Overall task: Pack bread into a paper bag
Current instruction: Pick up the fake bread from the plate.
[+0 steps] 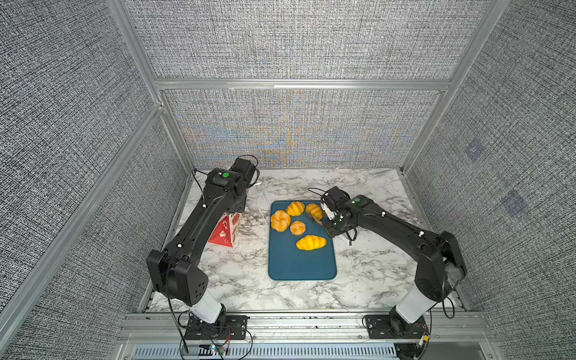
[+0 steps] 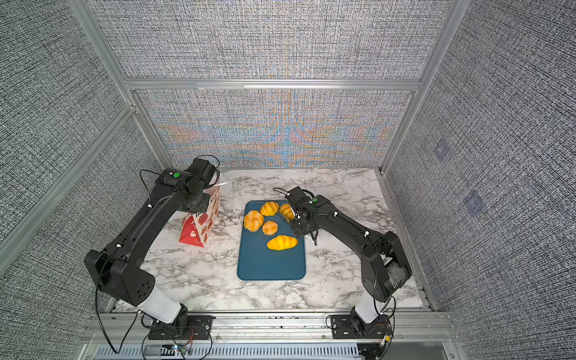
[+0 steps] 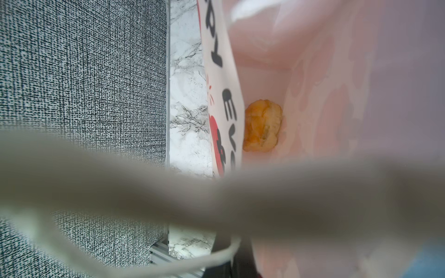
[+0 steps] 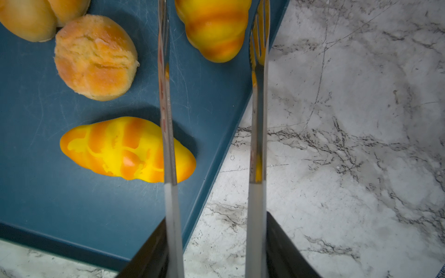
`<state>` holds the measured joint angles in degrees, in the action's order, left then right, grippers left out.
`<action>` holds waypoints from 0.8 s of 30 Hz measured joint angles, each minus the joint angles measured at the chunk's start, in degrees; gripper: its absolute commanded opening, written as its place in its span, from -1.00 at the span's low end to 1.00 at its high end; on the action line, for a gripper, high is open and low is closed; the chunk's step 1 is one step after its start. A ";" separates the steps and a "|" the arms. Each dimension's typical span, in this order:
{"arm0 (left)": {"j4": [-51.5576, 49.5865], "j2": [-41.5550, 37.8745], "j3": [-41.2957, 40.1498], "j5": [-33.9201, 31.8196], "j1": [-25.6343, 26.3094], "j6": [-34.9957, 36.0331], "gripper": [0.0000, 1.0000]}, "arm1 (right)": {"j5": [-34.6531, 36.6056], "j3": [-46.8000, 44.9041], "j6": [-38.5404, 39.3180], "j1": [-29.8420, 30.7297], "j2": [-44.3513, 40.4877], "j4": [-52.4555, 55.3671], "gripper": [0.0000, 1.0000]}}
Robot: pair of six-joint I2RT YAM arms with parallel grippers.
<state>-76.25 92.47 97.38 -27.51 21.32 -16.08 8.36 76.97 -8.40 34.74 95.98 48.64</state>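
Observation:
Several golden breads lie on the blue tray (image 1: 302, 265) (image 2: 271, 265): a knot roll (image 1: 280, 220), a round bun (image 4: 96, 57), and croissants (image 1: 311, 242) (image 4: 127, 149). My right gripper (image 4: 214, 240) (image 1: 332, 226), part open, holds metal tongs (image 4: 258, 120), whose arms stand apart. Another croissant (image 4: 214, 31) shows between those arms; I cannot tell whether they touch it. The paper bag (image 1: 229, 229) (image 2: 202, 227) stands upright under my left wrist. My left gripper (image 3: 231, 262) is shut at its top by a white cord handle (image 3: 144, 267). One bread (image 3: 262, 128) lies inside the bag.
The marble table (image 1: 374, 268) is fenced by grey panel walls (image 1: 296, 131) on three sides. The bag stands near the left wall and the tray in the middle. Aluminium rails (image 1: 280, 324) run along the front edge by both arm bases.

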 measured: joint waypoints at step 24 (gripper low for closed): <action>-0.07 0.00 0.09 -0.87 -0.02 0.85 -0.95 | -1.18 -0.26 -0.04 -0.31 1.29 -1.38 -0.05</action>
<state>-76.31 92.47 97.47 -28.38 21.30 -15.22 7.18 76.71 -8.45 34.44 97.27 47.27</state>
